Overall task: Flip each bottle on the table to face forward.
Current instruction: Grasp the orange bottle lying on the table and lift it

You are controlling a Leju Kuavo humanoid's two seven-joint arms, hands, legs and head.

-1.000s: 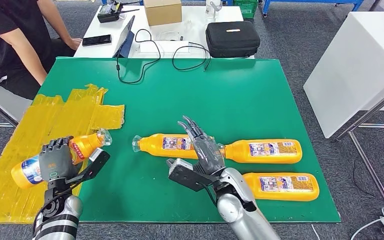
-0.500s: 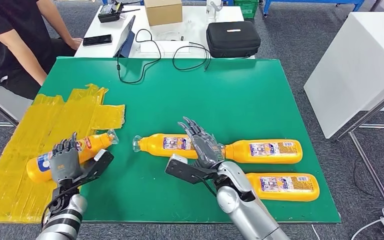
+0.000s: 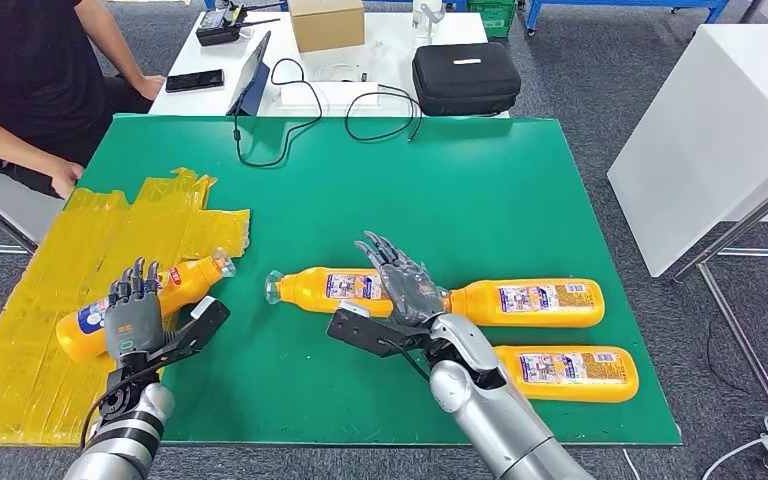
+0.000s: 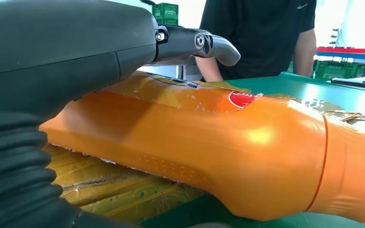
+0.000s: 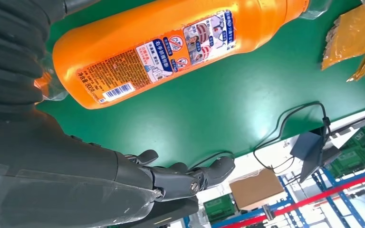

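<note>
Several orange bottles lie flat on the green table point(image 3: 480, 190). One bottle point(image 3: 185, 282) point(image 4: 209, 156) rests on the yellow tape patch point(image 3: 110, 230); my left hand point(image 3: 132, 318) point(image 4: 52, 71) is above its middle, fingers point(image 4: 195, 43) straight and apart, gripping nothing. A second bottle point(image 3: 325, 289) point(image 5: 171, 52) lies in the centre with its printed back label up. My right hand point(image 3: 407, 288) point(image 5: 76, 175) hovers over its base end with fingers point(image 5: 190, 175) spread. Two more bottles point(image 3: 530, 302) point(image 3: 560, 373) lie to the right, labels up.
A person point(image 3: 30, 80) sits at the back left, one hand near the table corner. A black cable point(image 3: 290, 110) trails onto the far edge. Behind stand a black case point(image 3: 465, 78), a cardboard box point(image 3: 325, 22) and a phone point(image 3: 193, 80). A white table point(image 3: 720, 130) is at right.
My left hand has uncurled its fingers and let go of the bottle, which now lies a little farther forward on the tape. My right hand moved a little down and sideways. The person's hand came forward near the table corner.
</note>
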